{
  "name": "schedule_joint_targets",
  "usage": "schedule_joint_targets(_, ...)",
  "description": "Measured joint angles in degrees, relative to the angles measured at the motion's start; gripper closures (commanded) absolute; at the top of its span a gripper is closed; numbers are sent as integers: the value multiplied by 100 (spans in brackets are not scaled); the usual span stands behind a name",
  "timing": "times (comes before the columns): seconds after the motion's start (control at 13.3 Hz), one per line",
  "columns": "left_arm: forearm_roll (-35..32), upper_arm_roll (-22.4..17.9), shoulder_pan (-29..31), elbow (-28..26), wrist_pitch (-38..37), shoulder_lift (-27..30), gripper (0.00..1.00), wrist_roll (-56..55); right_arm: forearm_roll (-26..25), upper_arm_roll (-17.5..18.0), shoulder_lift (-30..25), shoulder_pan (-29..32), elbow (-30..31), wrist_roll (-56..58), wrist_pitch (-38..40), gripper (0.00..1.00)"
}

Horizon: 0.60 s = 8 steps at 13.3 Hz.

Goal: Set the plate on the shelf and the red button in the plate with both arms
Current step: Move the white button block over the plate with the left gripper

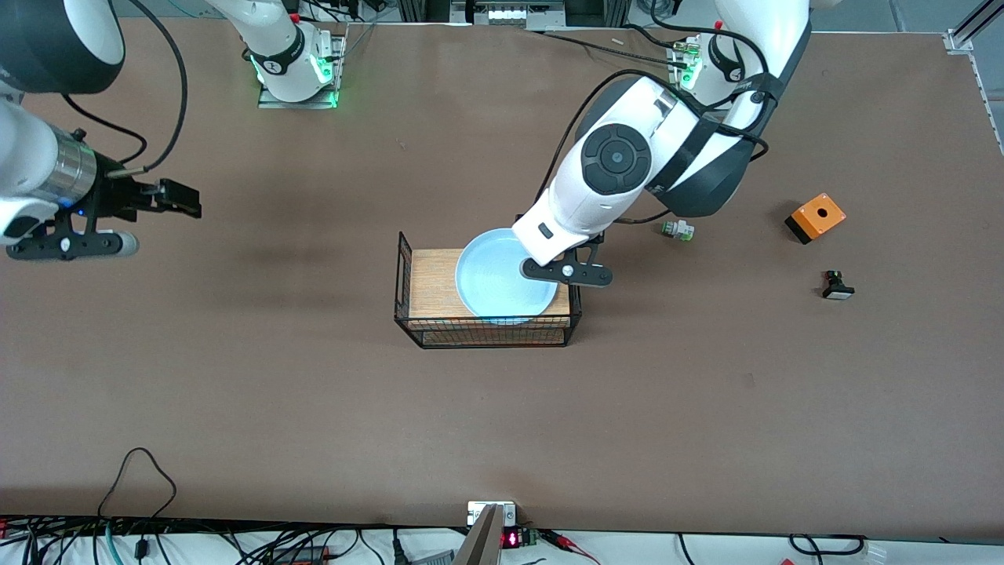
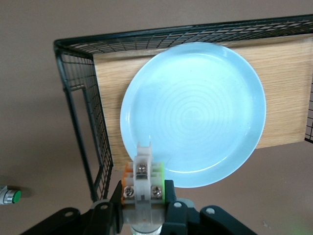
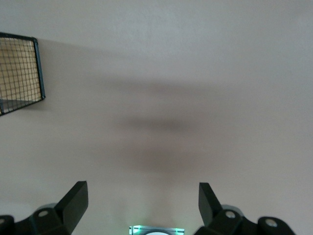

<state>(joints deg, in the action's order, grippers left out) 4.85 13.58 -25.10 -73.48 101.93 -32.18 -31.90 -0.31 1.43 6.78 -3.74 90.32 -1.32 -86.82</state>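
**Inspector:** While you hang there, report the state of your left jaws.

**Arm:** My left gripper (image 2: 142, 196) is over the edge of the plate (image 1: 502, 275), at the end of the rack (image 1: 427, 286) toward my left arm's base. Its jaws are pressed together on the red button (image 2: 142, 174): a white blocky part with screws and orange and green bits, pinched upright.

**Inspector:** And the plate?

**Arm:** It is pale blue and round, and lies flat on the wooden top of the wire rack. Its rim overhangs the wood on the side farther from the front camera.

**Inspector:** Your right side?

**Arm:** My right gripper (image 3: 142, 203) waits over bare desk (image 1: 314, 408) toward my right arm's end, well apart from the rack. Its jaws are spread wide and hold nothing.

**Inspector:** Other items?

**Arm:** A white part with a green end (image 1: 678, 230) lies on the desk near the rack, toward my left arm's end. Farther that way lies an orange box (image 1: 816, 217). A black switch with a white cap (image 1: 836, 286) lies nearer the front camera than the box.
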Motion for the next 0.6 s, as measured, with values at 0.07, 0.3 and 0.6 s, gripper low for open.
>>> schedule_joint_targets(0.07,0,0,-22,0,67,-32,100,-2,0,14,-216,-1,288,1,-64,0)
schedule_joint_targets(0.3,0,0,-99,0,349,-138,100,-8,0,72,-659,-2,871,1,-127,0)
schedule_joint_targets(0.6,0,-23,-115,2,735,-295,100,-12,1,103,-726,-198,868,-2,-208,0)
